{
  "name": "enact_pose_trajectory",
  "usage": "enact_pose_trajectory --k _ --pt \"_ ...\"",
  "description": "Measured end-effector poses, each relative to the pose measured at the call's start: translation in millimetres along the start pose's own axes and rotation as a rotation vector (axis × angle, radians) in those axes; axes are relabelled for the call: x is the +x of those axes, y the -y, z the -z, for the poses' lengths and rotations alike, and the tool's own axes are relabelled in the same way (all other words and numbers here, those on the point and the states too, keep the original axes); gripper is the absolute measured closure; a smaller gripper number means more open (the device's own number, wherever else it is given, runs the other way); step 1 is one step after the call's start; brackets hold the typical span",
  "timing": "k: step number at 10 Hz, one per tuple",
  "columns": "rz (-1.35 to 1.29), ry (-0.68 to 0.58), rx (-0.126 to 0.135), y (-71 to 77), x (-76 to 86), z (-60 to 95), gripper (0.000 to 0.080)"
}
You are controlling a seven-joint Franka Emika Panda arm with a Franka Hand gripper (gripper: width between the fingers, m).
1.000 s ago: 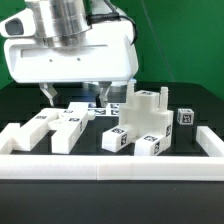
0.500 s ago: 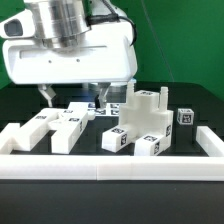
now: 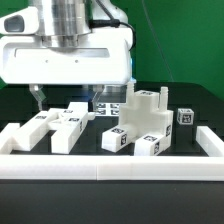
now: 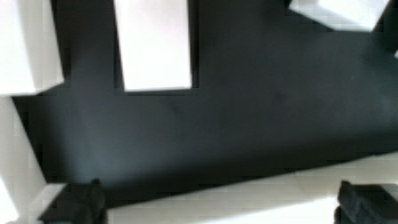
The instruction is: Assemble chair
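Ext view, L to R: chair parts [image 3: 118, 138] lie on the black table [image 3: 15, 110] behind the front border rail [image 3: 110, 168]. Far L is a long bar [image 3: 30, 131], angled. Just beside it are stubby blocks [image 3: 70, 125] w/ tags, then flat tagged pcs at the back. The tall joined block [image 3: 146, 112] stands R of centre, and the small cube [image 3: 185, 117] is furthest R, near the rail's end. The gripper [image 3: 67, 97] hangs over the L group. Its fingers [image 3: 38, 95] come down above and in front of the long bar and stubby blocks. The joined block sits off to the ext view's R of it, and the cube is well apart. Wrist view: the gripper [image 4: 219, 203] shows both fingertips [image 4: 75, 203] over bare table w/ nothing in the gap. A white bar [image 4: 157, 45] lies ahead of the tips, not between them. More white pcs show at the frame edges, but which parts they are I can't tell. Jaws are wide apart, holding nothing and not touching any part. Vs 1 s ago: the gripper has shifted toward the ext view's L, so the L finger now sits nearer the long bar's near end. Jaw spread is the same and no parts have moved.
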State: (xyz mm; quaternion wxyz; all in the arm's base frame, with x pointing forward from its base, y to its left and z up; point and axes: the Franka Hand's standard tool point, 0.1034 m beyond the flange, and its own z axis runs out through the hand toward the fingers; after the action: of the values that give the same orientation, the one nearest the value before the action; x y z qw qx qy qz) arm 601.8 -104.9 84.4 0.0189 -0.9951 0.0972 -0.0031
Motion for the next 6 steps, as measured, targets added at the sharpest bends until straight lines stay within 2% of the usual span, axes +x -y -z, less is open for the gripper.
enact_pose_trajectory --k 1,4,6 --pt "-0.002 -0.047 -0.011 -2.7 2.5 -1.1 0.0151" --pt "-0.007 -0.055 -0.026 -20.9 -24.8 -13.4 0.0151" --pt "0.004 -0.054 -0.029 -24.2 -29.3 -16.1 0.0151"
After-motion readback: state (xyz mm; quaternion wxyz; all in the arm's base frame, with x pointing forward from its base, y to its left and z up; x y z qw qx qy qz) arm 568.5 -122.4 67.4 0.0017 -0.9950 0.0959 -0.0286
